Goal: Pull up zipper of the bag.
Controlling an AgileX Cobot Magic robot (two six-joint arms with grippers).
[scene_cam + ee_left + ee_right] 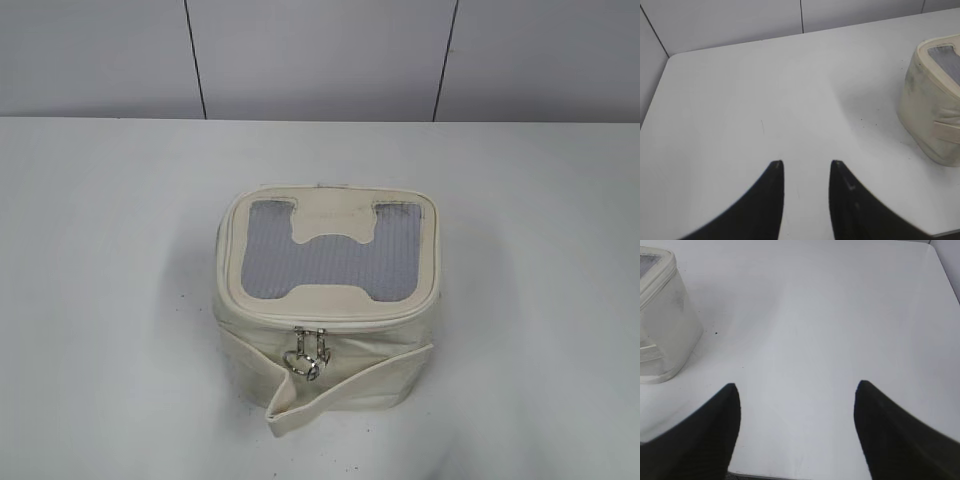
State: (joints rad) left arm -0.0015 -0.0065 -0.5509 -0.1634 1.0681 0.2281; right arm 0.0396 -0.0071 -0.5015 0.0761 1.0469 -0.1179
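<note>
The cream-white bag (330,375) stands mid-table with its cream top and grey H-shaped mesh facing up. The zipper (330,318) runs round the top rim; its silver ring pulls (307,352) hang together at the front centre. A loose strap band (350,395) droops across the front. The bag also shows at the right edge of the left wrist view (935,105) and the left edge of the right wrist view (662,325). My left gripper (806,163) is open and empty, left of the bag. My right gripper (796,385) is wide open and empty, right of the bag. Neither gripper shows in the exterior view.
The white table (120,250) spreads round the bag. A grey panelled wall (320,55) stands behind its far edge. The table's left rear corner (670,56) shows in the left wrist view, its right edge (942,275) in the right wrist view.
</note>
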